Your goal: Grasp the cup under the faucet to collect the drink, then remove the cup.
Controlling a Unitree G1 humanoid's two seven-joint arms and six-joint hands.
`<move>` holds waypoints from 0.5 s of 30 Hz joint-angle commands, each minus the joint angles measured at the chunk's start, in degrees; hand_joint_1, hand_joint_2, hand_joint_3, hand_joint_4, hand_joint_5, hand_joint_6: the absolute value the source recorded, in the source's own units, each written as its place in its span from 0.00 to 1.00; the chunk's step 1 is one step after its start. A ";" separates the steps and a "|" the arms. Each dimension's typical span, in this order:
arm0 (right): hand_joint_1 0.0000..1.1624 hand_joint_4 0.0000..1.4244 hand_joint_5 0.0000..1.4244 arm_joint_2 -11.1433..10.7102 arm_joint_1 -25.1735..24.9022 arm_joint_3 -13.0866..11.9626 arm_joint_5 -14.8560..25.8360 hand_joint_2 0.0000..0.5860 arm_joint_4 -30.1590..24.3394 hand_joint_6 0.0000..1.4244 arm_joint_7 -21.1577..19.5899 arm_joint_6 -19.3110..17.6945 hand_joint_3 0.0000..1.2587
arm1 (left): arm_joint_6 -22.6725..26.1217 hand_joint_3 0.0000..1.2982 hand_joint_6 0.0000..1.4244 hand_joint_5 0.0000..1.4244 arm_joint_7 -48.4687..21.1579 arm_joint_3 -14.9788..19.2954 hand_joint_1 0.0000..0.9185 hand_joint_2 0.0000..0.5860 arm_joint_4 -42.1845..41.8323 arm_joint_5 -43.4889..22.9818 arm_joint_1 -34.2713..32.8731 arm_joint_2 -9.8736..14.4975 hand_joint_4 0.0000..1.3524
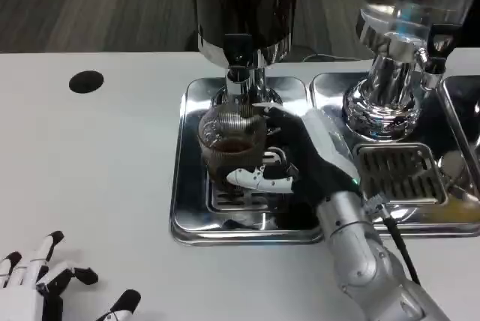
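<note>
one hand [304,160] grips cup [231,143].

Cup [231,141]: clear ribbed glass or plastic, glossy, holding dark liquid. Tray [187,186]: polished metal, mirror-bright, with a slotted metal grate. Faucet [238,73]: chromed metal, shiny. Second tray [330,88]: same polished metal; its dispenser [390,88] has a chromed ringed base under a clear vessel. Tabletop [90,156]: white, smooth, matt. Right robot hand [300,160]: white and black plastic, slightly glossy; forearm [360,253] silver, satin. Left robot hand [45,283]: same white and black plastic.
</note>
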 commanded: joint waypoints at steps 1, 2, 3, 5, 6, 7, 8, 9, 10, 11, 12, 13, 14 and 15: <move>0.74 0.47 0.42 0.10 0.98 -0.52 0.40 0.32 0.27 0.29 -1.20 -1.88 0.47 | -0.67 0.46 0.08 0.13 0.55 0.84 0.00 0.27 0.38 -0.29 0.23 0.57 0.08; 0.74 0.47 0.43 -0.03 1.30 -0.67 0.44 0.32 -0.04 0.30 -1.43 -2.11 0.48 | -0.71 0.46 0.08 0.13 0.48 0.84 0.00 0.27 0.41 -0.26 0.13 0.59 0.08; 0.74 0.48 0.43 -0.18 1.65 -0.83 0.47 0.32 -0.41 0.30 -1.68 -2.31 0.49 | -0.74 0.46 0.08 0.13 0.43 0.84 0.00 0.27 0.43 -0.24 0.06 0.60 0.08; 0.74 0.50 0.45 -0.63 2.48 -1.30 0.58 0.31 -1.44 0.31 -2.05 -2.74 0.51 | -0.79 0.46 0.08 0.13 0.31 0.82 0.00 0.27 0.48 -0.18 -0.20 0.55 0.08; 0.75 0.52 0.46 -0.94 2.92 -1.52 0.57 0.31 -2.00 0.32 -2.22 -3.02 0.53 | -0.78 0.46 0.08 0.13 0.26 0.77 0.00 0.27 0.46 -0.10 -0.33 0.52 0.08; 0.75 0.53 0.47 -1.14 3.22 -1.67 0.56 0.31 -2.37 0.33 -2.31 -3.20 0.53 | -0.77 0.46 0.08 0.13 0.21 0.71 0.00 0.27 0.40 -0.02 -0.45 0.48 0.08; 0.75 0.54 0.48 -1.37 3.56 -1.76 0.39 0.31 -2.80 0.34 -2.48 -3.39 0.54 | -0.76 0.46 0.08 0.13 0.18 0.67 0.00 0.27 0.35 0.04 -0.51 0.46 0.08; 0.75 0.55 0.49 -1.61 3.93 -1.84 0.21 0.31 -3.28 0.34 -2.63 -3.54 0.55 | -0.72 0.46 0.08 0.13 0.15 0.62 0.00 0.27 0.26 0.13 -0.57 0.46 0.08; 0.75 0.55 0.49 -1.75 4.19 -1.90 0.09 0.31 -3.63 0.35 -2.71 -3.62 0.56 | -0.64 0.46 0.08 0.13 0.06 0.59 0.00 0.27 0.07 0.23 -0.69 0.45 0.08; 0.75 0.56 0.49 -2.02 4.59 -2.07 0.01 0.31 -4.16 0.35 -2.80 -3.70 0.56 | -0.59 0.46 0.08 0.13 0.00 0.57 0.00 0.27 -0.04 0.29 -0.80 0.44 0.08; 0.75 0.56 0.49 -2.25 4.96 -2.26 0.06 0.31 -4.61 0.36 -2.83 -3.84 0.56 | -0.55 0.46 0.08 0.13 -0.07 0.56 0.00 0.27 -0.16 0.33 -0.92 0.45 0.08; 0.75 0.57 0.50 -2.39 5.18 -2.40 0.10 0.30 -4.89 0.36 -2.85 -3.93 0.56 | -0.53 0.46 0.08 0.13 -0.14 0.55 0.00 0.27 -0.29 0.37 -1.04 0.45 0.08; 0.76 0.57 0.50 -2.56 5.47 -2.54 0.05 0.30 -5.33 0.37 -2.87 -3.96 0.57 | -0.52 0.45 0.08 0.13 -0.18 0.54 0.00 0.27 -0.36 0.39 -1.12 0.45 0.08; 0.76 0.57 0.50 -2.91 5.96 -2.75 -0.02 0.30 -6.19 0.37 -2.86 -3.97 0.57 | -0.46 0.45 0.08 0.13 -0.22 0.47 0.00 0.27 -0.61 0.52 -1.21 0.44 0.08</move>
